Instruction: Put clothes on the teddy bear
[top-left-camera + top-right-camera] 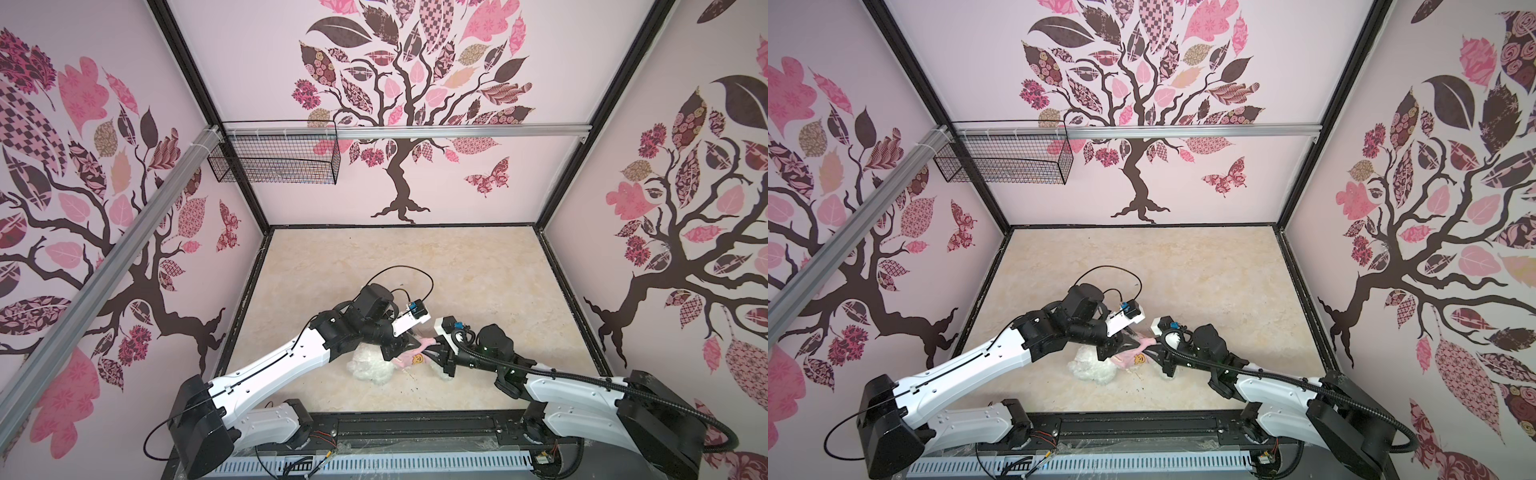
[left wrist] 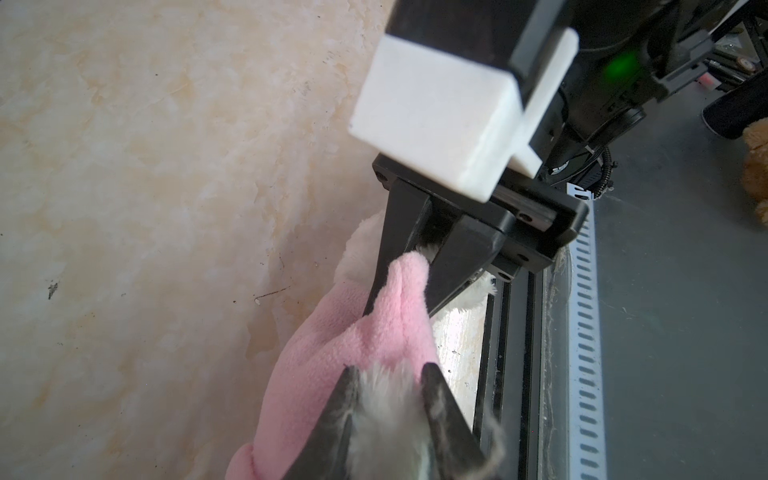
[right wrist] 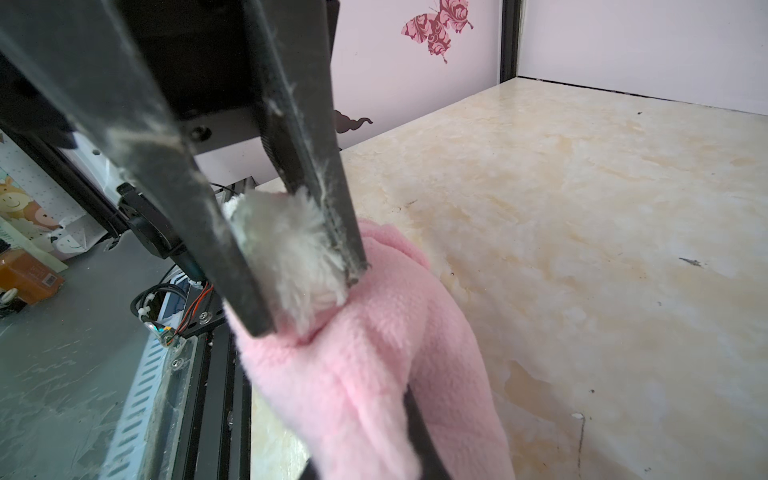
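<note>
The teddy bear (image 1: 368, 368) lies on the table (image 1: 478, 282), at the middle of the near edge, between my two arms. Its long axis runs roughly left to right. Bare white fur shows at the left end, the pink shirt (image 1: 402, 360) wraps the middle, and a small white bit pokes out at the right, beneath the body of my right pincer (image 3: 307, 299). Which end is the head: cannot tell, no face in view. The orange patch (image 1: 418, 358) on the shirt faces up.

My right pincer is clenched on the pink cloth of the shirt. Cloth bulges between the fingers.

My left pincer (image 2: 388, 370) has its fingers apart, with blurred white fur between them and pink cloth just past the tips. Grasping or loose: cannot tell.

Hidden: in both top views the two pincers cover the bear's middle. The left wrist view cuts the shirt off at the frame edge.
</note>
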Robot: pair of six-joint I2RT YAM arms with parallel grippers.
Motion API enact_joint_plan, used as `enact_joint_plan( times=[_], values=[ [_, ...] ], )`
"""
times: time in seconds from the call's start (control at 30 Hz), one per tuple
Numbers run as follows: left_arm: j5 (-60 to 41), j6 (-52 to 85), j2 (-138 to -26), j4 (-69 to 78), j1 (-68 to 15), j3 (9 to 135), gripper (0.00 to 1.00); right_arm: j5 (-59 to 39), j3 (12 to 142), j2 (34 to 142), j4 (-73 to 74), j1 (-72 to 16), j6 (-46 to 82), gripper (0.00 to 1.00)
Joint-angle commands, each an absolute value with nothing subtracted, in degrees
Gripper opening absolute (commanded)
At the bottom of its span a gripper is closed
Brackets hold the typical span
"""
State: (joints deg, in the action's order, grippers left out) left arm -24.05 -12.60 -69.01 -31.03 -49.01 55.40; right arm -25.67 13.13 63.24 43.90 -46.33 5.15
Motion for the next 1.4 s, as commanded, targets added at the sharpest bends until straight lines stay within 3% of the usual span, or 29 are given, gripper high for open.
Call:
enact_joint_plan(
  times=[0.0, 0.27, 0.67, 0.77, 0.97, 1.13, 1.2, 1.37],
  values=[
    [-24.7, -11.0, -68.7, -29.6, -49.1, 58.2, 0.28, -26.1, 14.1, 62.9, 46.6, -46.3, 4.9, 0.06],
    [-24.8, -10.5, -68.8, -30.1, -49.1, 58.4, 0.32, -26.0, 13.9, 62.4, 46.5, -46.2, 5.1, 0.06],
    [-25.6, -8.8, -67.9, -29.4, -48.3, 58.8, 0.01, -24.3, 13.2, 62.8, 46.3, -46.3, 4.9, 0.06],
    [-29.3, -1.2, -65.1, -23.3, -45.1, 57.2, 0.00, -21.9, 12.3, 63.6, 45.8, -46.3, 5.2, 0.06],
    [-33.8, 23.8, -56.9, 4.2, -36.5, 45.8, 0.00, -18.3, 10.3, 67.5, 46.9, -46.2, 9.0, 0.06],
    [-32.0, 24.5, -55.9, 3.7, -35.0, 44.1, 0.00, -18.2, 11.3, 69.3, 46.3, -46.3, 9.9, 0.10],
    [-31.2, 21.2, -56.7, -0.1, -35.3, 44.5, 0.00, -17.0, 13.0, 69.4, 43.9, -46.3, 9.6, 0.16],
    [-26.3, 16.3, -59.7, -7.9, -37.3, 43.2, 0.00, -10.5, 17.7, 65.0, 33.8, -46.3, 7.9, 0.51]
  ],
)
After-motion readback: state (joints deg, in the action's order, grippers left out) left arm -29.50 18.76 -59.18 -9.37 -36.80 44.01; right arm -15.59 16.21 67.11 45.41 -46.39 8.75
